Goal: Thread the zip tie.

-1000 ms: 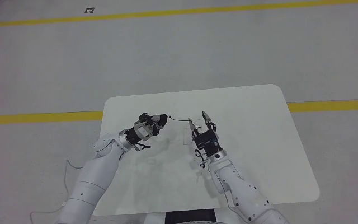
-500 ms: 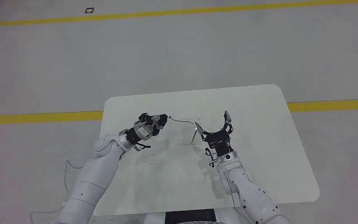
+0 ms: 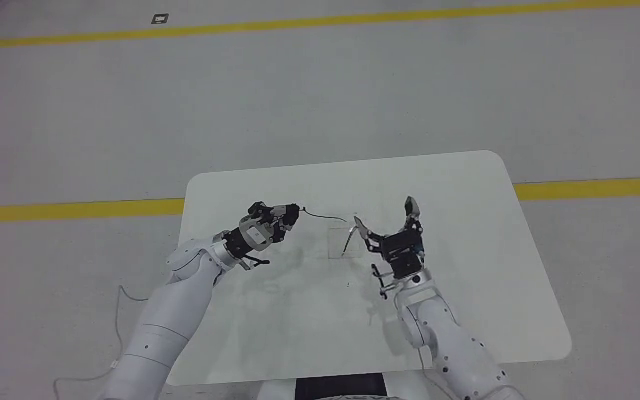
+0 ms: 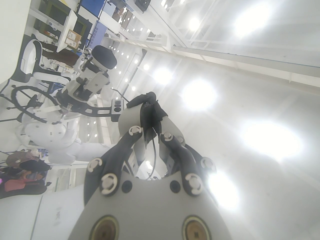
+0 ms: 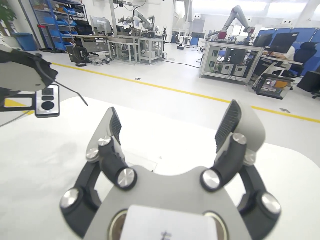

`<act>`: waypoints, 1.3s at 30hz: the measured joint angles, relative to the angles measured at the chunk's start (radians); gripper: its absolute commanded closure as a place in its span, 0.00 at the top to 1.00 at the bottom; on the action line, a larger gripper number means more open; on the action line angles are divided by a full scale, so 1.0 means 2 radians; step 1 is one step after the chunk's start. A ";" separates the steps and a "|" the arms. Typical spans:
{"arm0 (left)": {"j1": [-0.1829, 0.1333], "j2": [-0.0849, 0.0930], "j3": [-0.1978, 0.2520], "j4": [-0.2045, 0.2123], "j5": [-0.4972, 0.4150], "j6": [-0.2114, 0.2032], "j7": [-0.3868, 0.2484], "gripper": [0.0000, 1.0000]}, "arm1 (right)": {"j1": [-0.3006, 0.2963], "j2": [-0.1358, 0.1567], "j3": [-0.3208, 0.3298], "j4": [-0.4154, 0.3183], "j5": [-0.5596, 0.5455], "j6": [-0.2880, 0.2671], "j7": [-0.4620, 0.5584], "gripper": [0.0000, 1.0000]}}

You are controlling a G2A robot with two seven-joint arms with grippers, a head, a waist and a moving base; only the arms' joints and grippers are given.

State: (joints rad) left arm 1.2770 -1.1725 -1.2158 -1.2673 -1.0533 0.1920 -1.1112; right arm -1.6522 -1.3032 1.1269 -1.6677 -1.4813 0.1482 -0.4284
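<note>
My left gripper [image 3: 290, 211] is held above the left middle of the white table [image 3: 470, 200], shut on a thin black zip tie [image 3: 318, 213]. The tie's free end sticks out to the right. In the left wrist view the tie [image 4: 153, 148] runs between the shut fingers of that gripper [image 4: 150, 116]. My right gripper [image 3: 382, 220] stands open a short way right of the tie's tip, with nothing between its fingers. In the right wrist view this gripper [image 5: 172, 121] gapes wide, and the tie [image 5: 72, 92] pokes out from the left gripper [image 5: 25, 76] beyond it.
A faint clear rectangle [image 3: 338, 243] lies on the table between the two grippers. Bare white tabletop extends to the right and toward the front edge. Yellow floor lines [image 3: 90, 209] run behind the table.
My right gripper has shifted to the right, away from the tie's tip, and its fingers have spread wider. The left gripper and the zip tie have stayed in place.
</note>
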 measured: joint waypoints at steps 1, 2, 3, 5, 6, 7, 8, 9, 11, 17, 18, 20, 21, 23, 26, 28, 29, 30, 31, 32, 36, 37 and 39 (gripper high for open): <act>0.000 0.000 0.000 0.000 0.000 0.000 0.000 0.00 | -0.005 0.001 0.006 -0.004 0.004 -0.010 0.001 1.00; 0.000 0.000 0.000 0.000 0.000 0.000 0.000 0.00 | -0.011 0.003 0.014 -0.009 0.007 -0.024 0.004 1.00; 0.000 0.000 0.000 0.000 0.000 0.000 0.000 0.00 | -0.015 0.005 0.020 -0.012 0.008 -0.033 0.007 1.00; 0.000 0.000 0.000 0.000 0.000 0.000 0.000 0.00 | -0.024 0.008 0.032 -0.017 0.003 -0.047 0.015 1.00; 0.000 0.000 0.000 0.000 0.000 0.000 0.000 0.00 | -0.027 0.009 0.035 -0.019 -0.002 -0.052 0.020 1.00; 0.000 0.000 0.000 0.000 0.000 0.000 0.000 0.00 | -0.029 0.010 0.039 -0.019 -0.007 -0.055 0.026 1.00; 0.000 0.000 0.000 0.000 0.000 0.000 0.000 0.00 | -0.030 0.011 0.042 -0.019 -0.010 -0.055 0.033 1.00; 0.000 0.000 0.000 0.000 0.000 0.000 0.000 0.00 | -0.030 0.011 0.043 -0.019 -0.011 -0.055 0.035 1.00; 0.000 0.000 0.000 0.000 0.000 0.000 0.000 0.00 | -0.030 0.011 0.043 -0.019 -0.011 -0.054 0.035 1.00; 0.006 0.001 -0.002 -0.014 0.002 -0.010 0.016 0.00 | -0.030 0.011 0.042 -0.019 -0.010 -0.054 0.034 1.00; 0.009 0.002 -0.005 -0.021 0.004 -0.012 0.019 0.00 | -0.030 0.011 0.042 -0.019 -0.010 -0.054 0.034 1.00; 0.018 0.004 -0.012 -0.037 0.003 -0.013 0.020 0.00 | -0.030 0.011 0.042 -0.019 -0.010 -0.054 0.034 1.00; 0.021 0.005 -0.016 -0.043 0.003 -0.014 0.020 0.00 | -0.030 0.011 0.042 -0.019 -0.010 -0.054 0.034 1.00; 0.030 0.007 -0.022 -0.060 0.004 -0.014 0.021 0.00 | -0.030 0.011 0.042 -0.019 -0.010 -0.054 0.034 1.00; 0.033 0.008 -0.023 -0.066 0.004 -0.013 0.023 0.00 | -0.030 0.011 0.042 -0.019 -0.010 -0.054 0.034 1.00; 0.033 0.008 -0.023 -0.066 0.004 -0.013 0.023 0.00 | -0.030 0.011 0.042 -0.019 -0.010 -0.054 0.034 1.00; 0.033 0.008 -0.023 -0.066 0.004 -0.013 0.023 0.00 | -0.030 0.011 0.042 -0.019 -0.010 -0.054 0.034 1.00; 0.033 0.008 -0.023 -0.066 0.004 -0.013 0.023 0.00 | -0.030 0.011 0.042 -0.019 -0.010 -0.054 0.034 1.00; 0.033 0.008 -0.023 -0.066 0.004 -0.013 0.023 0.00 | -0.030 0.011 0.042 -0.019 -0.010 -0.054 0.034 1.00; 0.033 0.008 -0.023 -0.066 0.004 -0.013 0.023 0.00 | -0.030 0.011 0.042 -0.019 -0.010 -0.054 0.034 1.00; 0.033 0.008 -0.023 -0.066 0.004 -0.013 0.023 0.00 | -0.030 0.011 0.042 -0.019 -0.010 -0.054 0.034 1.00; 0.033 0.008 -0.023 -0.066 0.004 -0.013 0.023 0.00 | -0.030 0.011 0.042 -0.019 -0.010 -0.054 0.034 1.00; 0.033 0.008 -0.023 -0.066 0.004 -0.013 0.023 0.00 | -0.030 0.011 0.042 -0.019 -0.010 -0.054 0.034 1.00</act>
State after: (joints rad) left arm 1.3431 -1.1566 -1.2615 -1.3984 -1.0459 0.1660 -1.0661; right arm -1.7125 -1.2814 1.2118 -1.7057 -1.5018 0.0402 -0.3600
